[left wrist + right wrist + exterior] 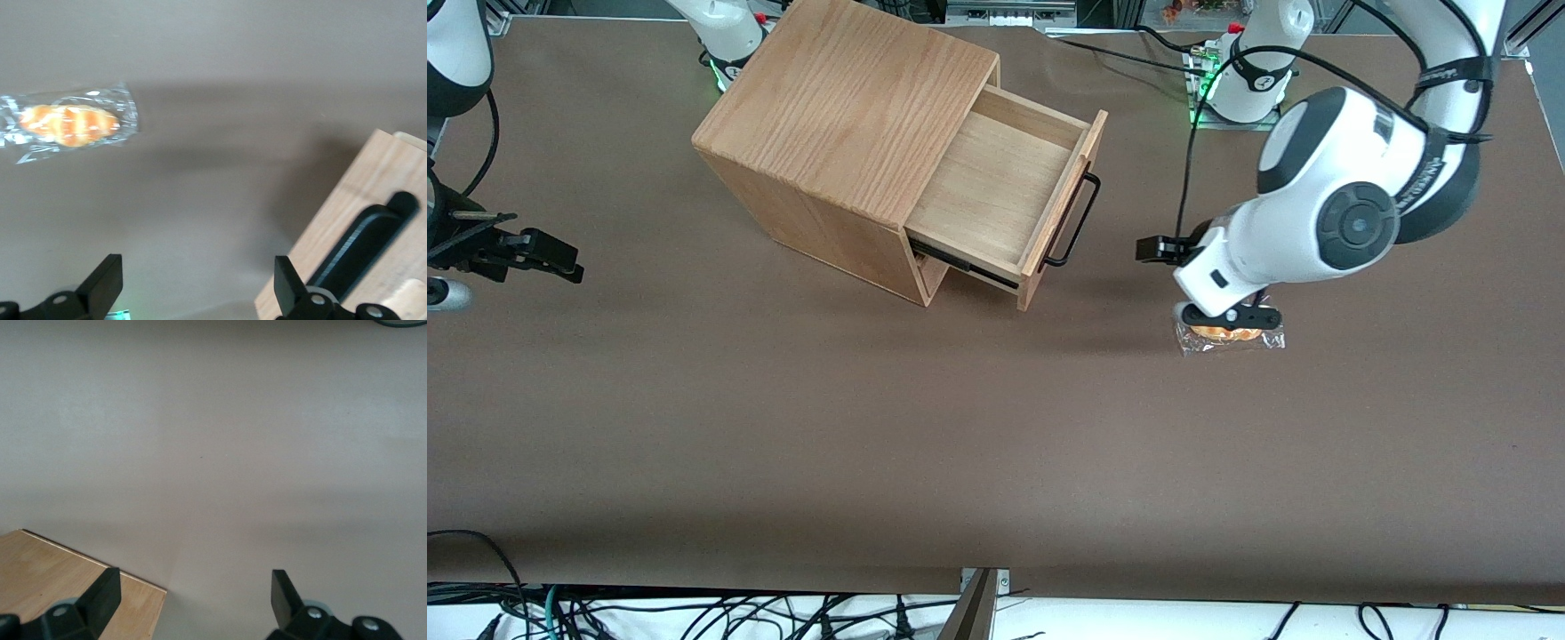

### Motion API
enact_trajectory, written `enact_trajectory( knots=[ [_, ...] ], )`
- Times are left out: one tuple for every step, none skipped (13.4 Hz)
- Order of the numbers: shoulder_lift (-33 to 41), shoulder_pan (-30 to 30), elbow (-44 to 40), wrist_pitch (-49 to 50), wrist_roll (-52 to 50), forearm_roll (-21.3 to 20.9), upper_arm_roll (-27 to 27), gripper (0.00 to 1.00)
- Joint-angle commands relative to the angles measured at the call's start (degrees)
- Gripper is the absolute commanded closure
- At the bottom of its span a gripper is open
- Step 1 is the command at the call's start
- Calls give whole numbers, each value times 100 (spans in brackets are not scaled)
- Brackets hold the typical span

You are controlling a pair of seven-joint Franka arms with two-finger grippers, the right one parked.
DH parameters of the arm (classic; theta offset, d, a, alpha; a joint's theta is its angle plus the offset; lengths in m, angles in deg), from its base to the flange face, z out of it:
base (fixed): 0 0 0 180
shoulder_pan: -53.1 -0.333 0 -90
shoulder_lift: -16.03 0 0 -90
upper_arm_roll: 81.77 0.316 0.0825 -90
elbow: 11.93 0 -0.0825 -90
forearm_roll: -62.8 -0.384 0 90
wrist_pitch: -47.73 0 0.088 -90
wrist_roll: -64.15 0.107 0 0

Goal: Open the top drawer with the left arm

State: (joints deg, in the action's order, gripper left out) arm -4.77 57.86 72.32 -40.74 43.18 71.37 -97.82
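"What did the tabletop (783, 427) look like?"
"Plain matte brown, evenly lit, with soft shadows."
"And at its edges?"
"Black cables (720, 615) tangled below the near edge. Aluminium framing (1009, 12) ran along the farthest edge."

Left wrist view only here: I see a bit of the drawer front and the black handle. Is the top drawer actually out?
Observer: Yes. The front view shows the top drawer standing well out of the oak casing, with its tray exposed.
Operator: Anything in the tray?
Observer: Nothing visible, just bare pale wood.
Operator: Where's my gripper relative to the handle?
Observer: The gripper is apart from the handle, toward the working arm's end of the table, close to the wrapped bread packet. It is open and holds nothing.
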Motion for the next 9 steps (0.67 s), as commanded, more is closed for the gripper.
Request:
enact_trajectory(
  knots=[
    [182, -133, -30, 189, 75, -486, -21, 0],
    [191, -194, -48, 216, 75, -627, -4, 0],
    [225, -308, -57, 225, 101, -663, 23, 0],
    [295, -335, -57, 225, 110, -672, 197, 0],
    [340, -292, -57, 216, 127, -672, 486, 0],
    [349, -257, -57, 207, 180, -672, 758, 0],
    [349, -256, -57, 190, 337, -655, 970, 0],
    [349, -256, -57, 172, 687, -637, 1163, 0],
    [349, -248, -66, 146, 1056, -628, 1392, 0]
  ],
)
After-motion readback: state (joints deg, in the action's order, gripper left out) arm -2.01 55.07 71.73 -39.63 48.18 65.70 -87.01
